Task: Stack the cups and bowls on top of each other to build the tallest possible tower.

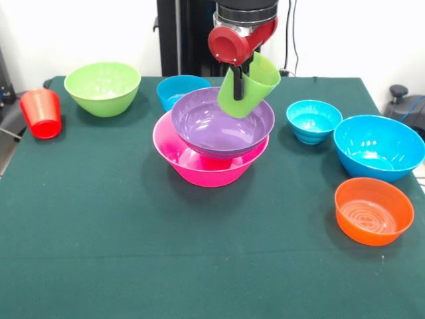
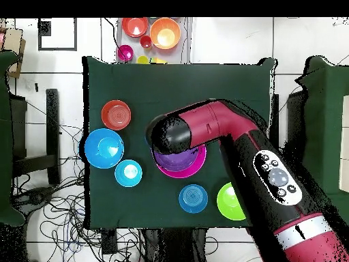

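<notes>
My gripper [image 1: 238, 86] is shut on a lime green cup [image 1: 249, 86], gripping its wall. The cup hangs tilted just above the purple bowl [image 1: 222, 126]. That purple bowl sits nested in the wide hot pink bowl [image 1: 199, 166], and the two form the tower at mid-table. In the overhead view the arm covers the gripper and the cup, leaving only part of the purple bowl [image 2: 176, 161] and the pink rim [image 2: 196, 166] showing. A red-orange cup [image 1: 41, 113] rests at the table's left edge.
A lime green bowl [image 1: 103, 86] stands at the back left. One small cyan bowl [image 1: 179, 90] is right behind the tower, another [image 1: 313, 121] to its right. A large blue bowl [image 1: 378, 146] and an orange bowl [image 1: 373, 211] fill the right side.
</notes>
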Motion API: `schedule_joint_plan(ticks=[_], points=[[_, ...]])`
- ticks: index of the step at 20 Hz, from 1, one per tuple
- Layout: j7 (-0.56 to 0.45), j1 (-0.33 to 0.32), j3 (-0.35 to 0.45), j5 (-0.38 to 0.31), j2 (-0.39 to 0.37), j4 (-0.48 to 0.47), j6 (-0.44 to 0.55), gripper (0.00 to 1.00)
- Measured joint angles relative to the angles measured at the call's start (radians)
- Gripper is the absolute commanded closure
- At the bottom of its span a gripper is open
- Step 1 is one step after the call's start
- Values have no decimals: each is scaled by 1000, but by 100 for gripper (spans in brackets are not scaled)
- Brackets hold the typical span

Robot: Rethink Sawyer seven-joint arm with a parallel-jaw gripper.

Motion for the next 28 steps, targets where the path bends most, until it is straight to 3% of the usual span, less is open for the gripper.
schedule_joint_plan(ticks=[8, 18, 28], points=[[0, -30, 0, -1, 9, 42, -25, 100], [0, -61, -4, -8, 88, 42, -54, 100], [0, -62, -4, -9, 82, 43, -54, 100]])
